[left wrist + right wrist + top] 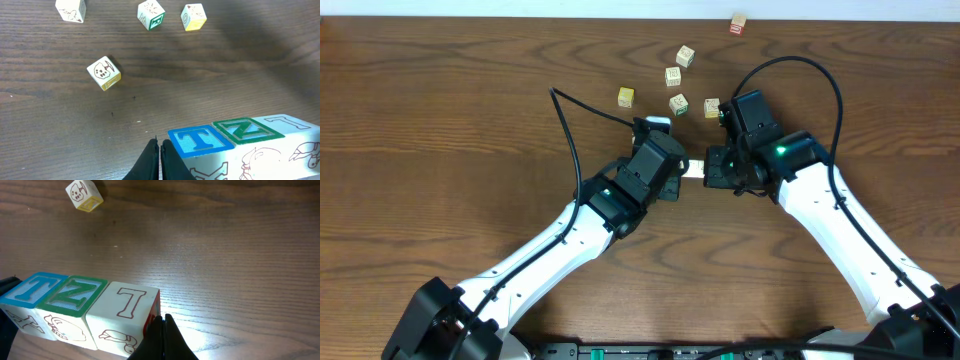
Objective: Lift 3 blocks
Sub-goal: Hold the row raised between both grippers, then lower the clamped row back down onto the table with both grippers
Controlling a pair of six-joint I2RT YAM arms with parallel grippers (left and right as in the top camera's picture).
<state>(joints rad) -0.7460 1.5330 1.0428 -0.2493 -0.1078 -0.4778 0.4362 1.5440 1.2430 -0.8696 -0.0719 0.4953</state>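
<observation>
Three whitish blocks stand side by side in one tight row (692,167) between my two grippers. From left to right their tops carry a blue T (200,140), a green Z (245,130) and a red-outlined letter (127,305). My left gripper (160,150) is shut, and its closed tips rest against the blue T block's outer end. At the other end my right gripper (162,325) is also shut, its tips against the red side of the last block. Neither gripper has anything between its fingers. The row is not touching the table.
Several loose small cubes lie on the wooden table beyond the grippers: a yellowish one (626,96), others (678,103) (712,107) (673,76) (685,56), and a reddish one (738,24) at the far edge. The nearest loose cube (103,73) lies ahead and left of the row.
</observation>
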